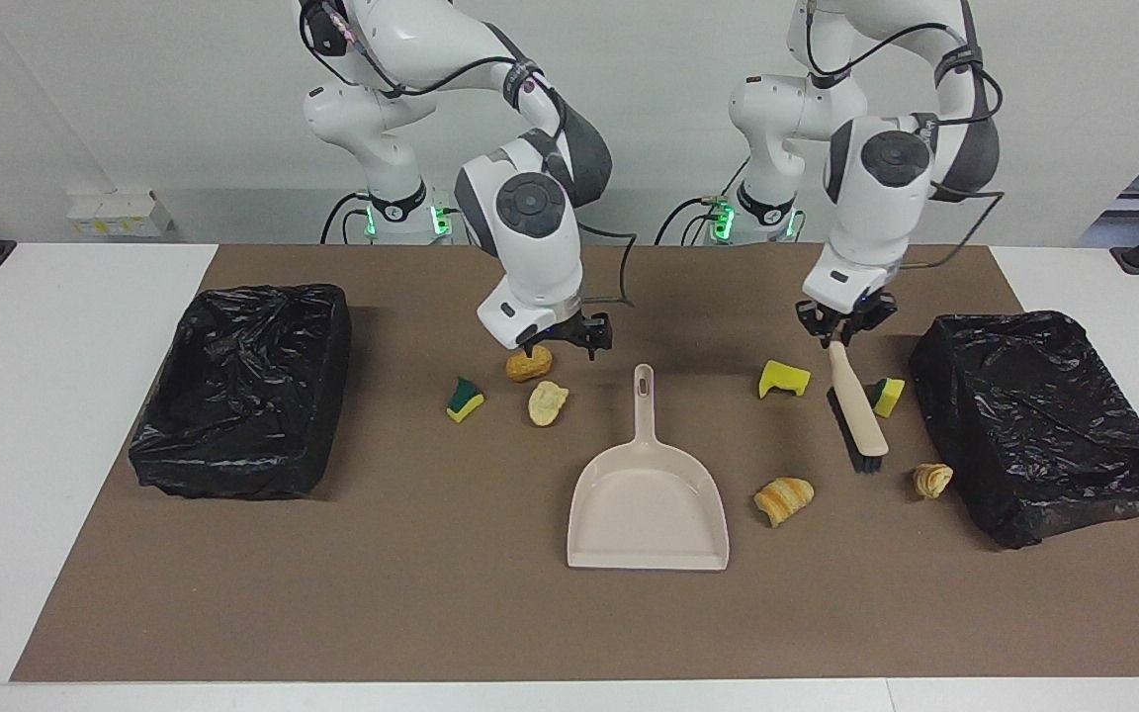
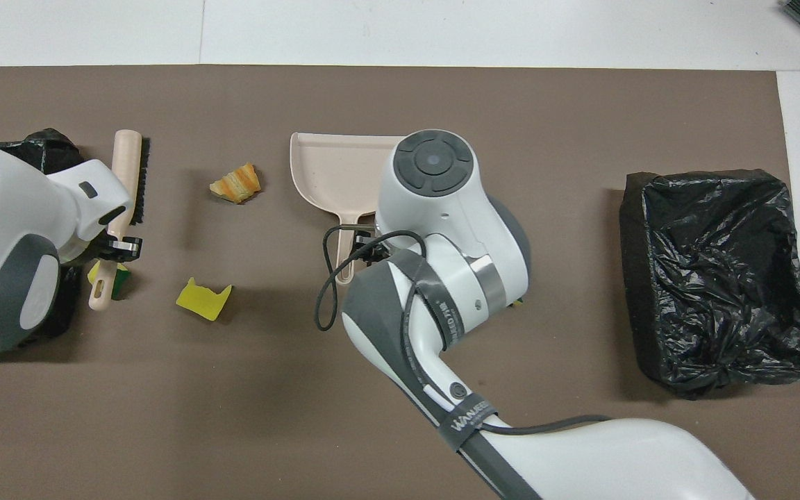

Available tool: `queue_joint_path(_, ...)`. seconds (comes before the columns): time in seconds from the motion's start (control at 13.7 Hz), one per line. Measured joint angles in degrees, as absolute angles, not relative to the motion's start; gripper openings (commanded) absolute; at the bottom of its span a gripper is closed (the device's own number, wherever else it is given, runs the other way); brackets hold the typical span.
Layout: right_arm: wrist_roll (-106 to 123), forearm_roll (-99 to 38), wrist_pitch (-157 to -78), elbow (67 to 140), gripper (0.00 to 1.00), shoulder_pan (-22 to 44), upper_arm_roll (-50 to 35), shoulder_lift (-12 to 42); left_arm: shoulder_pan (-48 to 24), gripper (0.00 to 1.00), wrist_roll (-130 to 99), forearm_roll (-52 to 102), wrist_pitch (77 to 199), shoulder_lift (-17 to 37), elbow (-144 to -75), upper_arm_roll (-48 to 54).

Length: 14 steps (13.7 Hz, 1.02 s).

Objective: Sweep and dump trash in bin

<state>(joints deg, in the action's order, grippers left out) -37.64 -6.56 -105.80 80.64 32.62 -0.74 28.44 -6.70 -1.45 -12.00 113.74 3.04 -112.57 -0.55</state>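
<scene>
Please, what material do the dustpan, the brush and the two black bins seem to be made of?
The dustpan looks like moulded plastic: smooth matte beige, one piece with its handle. The brush seems to be the same beige plastic with dark bristles along one side; the left gripper holds its handle. The two bins show only thin glossy black plastic liner, wrinkled and shiny; what lies under it is hidden.

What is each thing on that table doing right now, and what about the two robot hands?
Left gripper: shut on the brush handle, over the mat.
Brush: held, tilted, well above the mat.
Right gripper: open, above the mat beside the dustpan's handle.
Dustpan: lying flat, empty, not held.
Trash pieces: all loose on the mat, none in the dustpan.
Two bins: lined with black bags, open.
</scene>
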Motion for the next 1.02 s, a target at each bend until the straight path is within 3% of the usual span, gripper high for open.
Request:
queue_joint_path(0.22,-37.9,-5.6,-111.0,74.6,1.0,34.8,-0.4,34.3,-1.9,0.0,4.7,-17.1,113.7,6.4,-109.7,-0.5)
queue_joint_path(0.51,-37.9,-2.7,-116.2,72.4,0.95,36.8,-0.4,38.9,2.9,0.0,11.7,-18.7,112.4,7.0,-109.0,-0.5)
queue_joint_path(0.73,-37.9,-0.6,-114.9,72.2,0.81,38.8,-0.3,40.0,3.9,0.0,12.0,-18.7,111.5,7.0,-110.5,-0.5)
queue_joint_path(0.88,-37.9,-0.3,-113.3,71.8,0.63,38.9,-0.3,40.0,4.0,0.0,11.5,-18.7,111.5,6.8,-112.0,-0.4)
queue_joint_path(1.02,-37.9,0.5,-112.8,71.4,0.6,38.8,-0.2,40.0,4.0,0.0,10.5,-18.7,111.5,6.0,-114.2,0.1)
